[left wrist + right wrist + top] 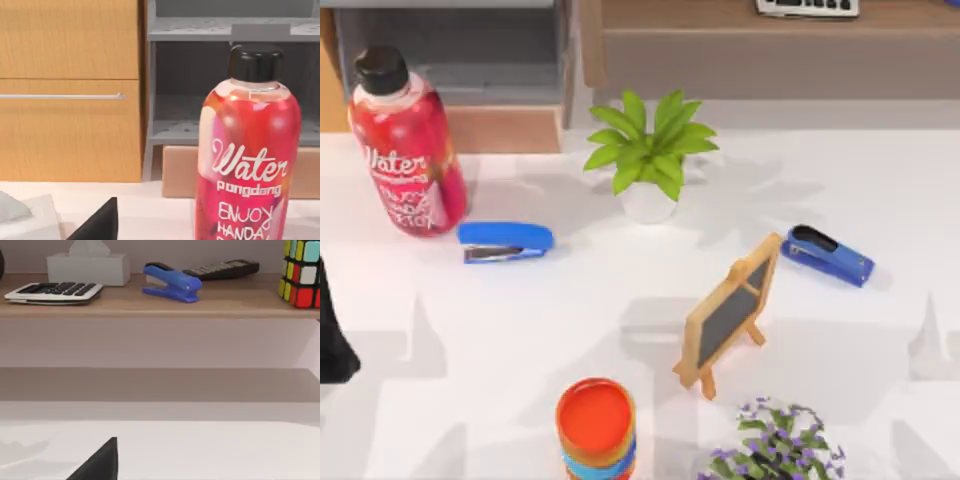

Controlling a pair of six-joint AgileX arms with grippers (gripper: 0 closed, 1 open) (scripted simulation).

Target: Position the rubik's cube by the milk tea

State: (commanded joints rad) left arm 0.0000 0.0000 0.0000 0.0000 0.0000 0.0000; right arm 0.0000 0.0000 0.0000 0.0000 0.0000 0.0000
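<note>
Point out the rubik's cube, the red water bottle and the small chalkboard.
rubik's cube (301, 274): right wrist view, on its front face, on the wooden shelf.
red water bottle (408, 160): top view, on the label.
small chalkboard (728, 314): top view, on the dark slate inside the wooden frame.

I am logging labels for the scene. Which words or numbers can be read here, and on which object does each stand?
"Water" on the red bottle.
"pongdong" below it, same bottle.
"ENJOY" on the next line.
"HANDA", cut off at the picture's edge.
Calculator keys: too small to read.
Remote buttons: too small to read.
</note>
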